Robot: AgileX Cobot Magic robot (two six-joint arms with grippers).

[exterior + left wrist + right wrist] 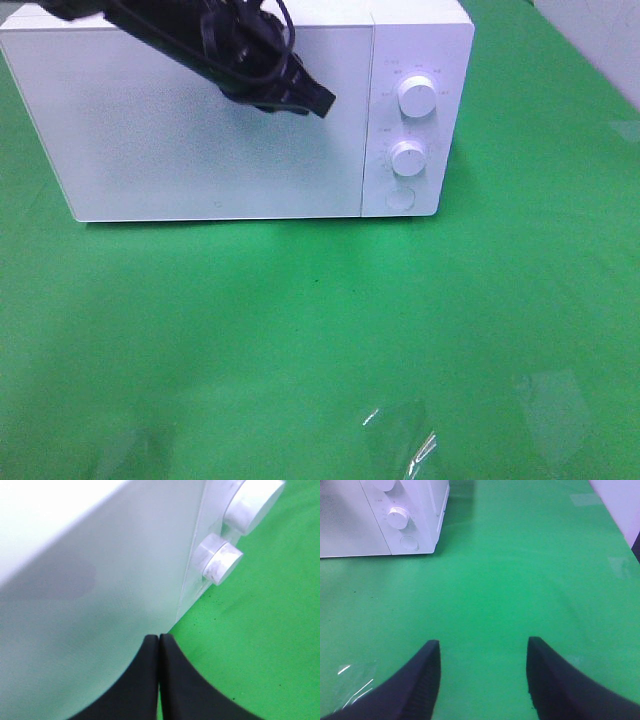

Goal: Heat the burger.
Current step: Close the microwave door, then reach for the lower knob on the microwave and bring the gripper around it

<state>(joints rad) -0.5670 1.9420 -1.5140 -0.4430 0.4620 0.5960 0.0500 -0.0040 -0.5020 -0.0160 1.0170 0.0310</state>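
Observation:
The burger is out of view. A white microwave (220, 120) stands at the back of the green table with its door closed. My left gripper (318, 100) hangs in front of the door's upper right part, near the control panel. In the left wrist view its fingers (159, 639) are pressed together with nothing between them, and the door (100, 590) fills the frame behind them. My right gripper (482, 652) is open and empty over bare green table, well to the right of the microwave (350, 525); the exterior view does not show it.
Two round white knobs (415, 96) (408, 158) and a round button (400, 197) sit on the microwave's right panel. A crumpled piece of clear film (400, 445) lies near the table's front edge. Green table (300, 320) stretches in front of the microwave.

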